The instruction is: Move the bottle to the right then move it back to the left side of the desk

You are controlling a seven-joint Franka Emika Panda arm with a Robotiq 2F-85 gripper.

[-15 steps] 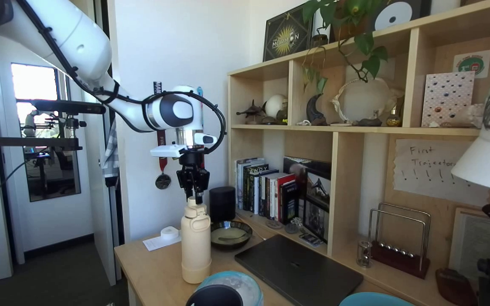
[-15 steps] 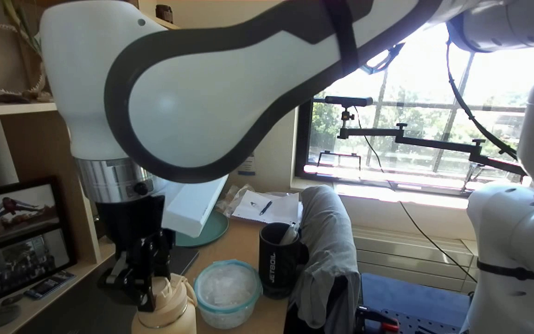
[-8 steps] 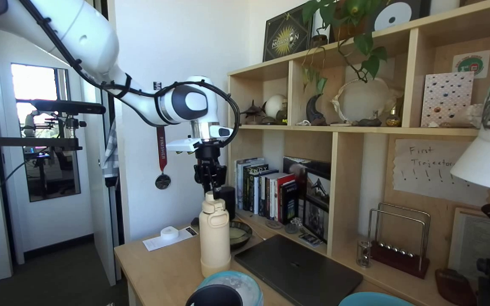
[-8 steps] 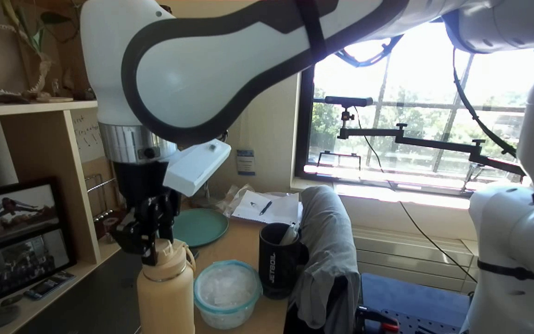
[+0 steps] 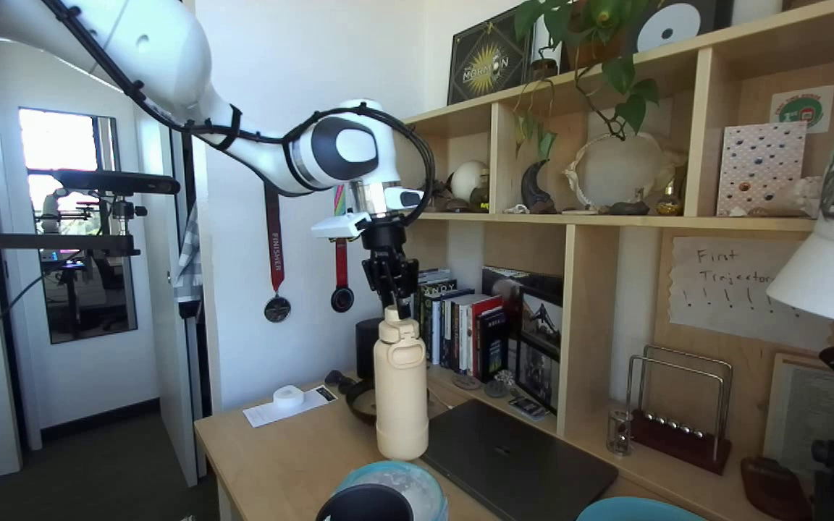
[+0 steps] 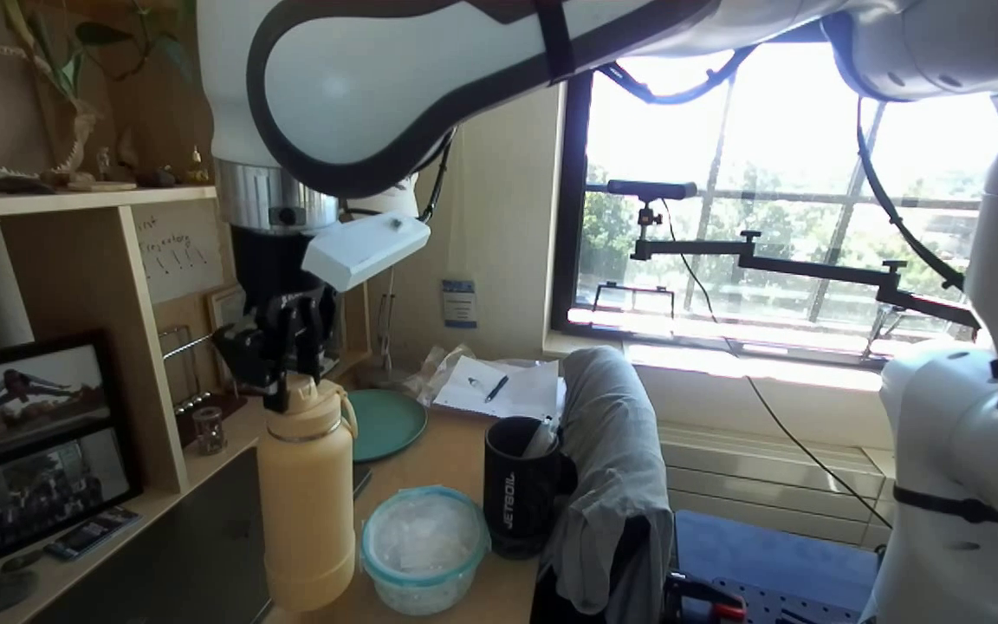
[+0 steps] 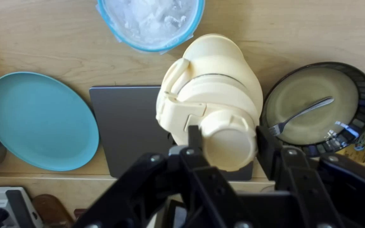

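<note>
The cream-white bottle [image 5: 401, 391] hangs nearly upright under the gripper [image 5: 397, 310] in an exterior view. It also shows in an exterior view [image 6: 308, 511] with its carry loop to the right of its neck. My gripper [image 6: 295, 390] is shut on the bottle's cap. In the wrist view the two black fingers of the gripper [image 7: 228, 137] press on both sides of the round cap, and the bottle [image 7: 217, 60] slants away below. The bottle's base appears raised above the tan wooden desk [image 5: 279, 463], near the corner of a dark grey laptop [image 5: 504, 456].
A blue-rimmed tub [image 6: 425, 555] stands close beside the bottle, with a black mug [image 6: 512, 494] near it. A dark-rimmed bowl with a fork [image 7: 315, 107] and a teal plate [image 7: 43, 120] flank the laptop. The wooden shelving unit [image 5: 569, 325] borders the desk's back.
The gripper and bottle have moved rightward and slightly upward in an exterior view. In the other view they have risen, so the bottle's base now shows. The grip stays shut.
</note>
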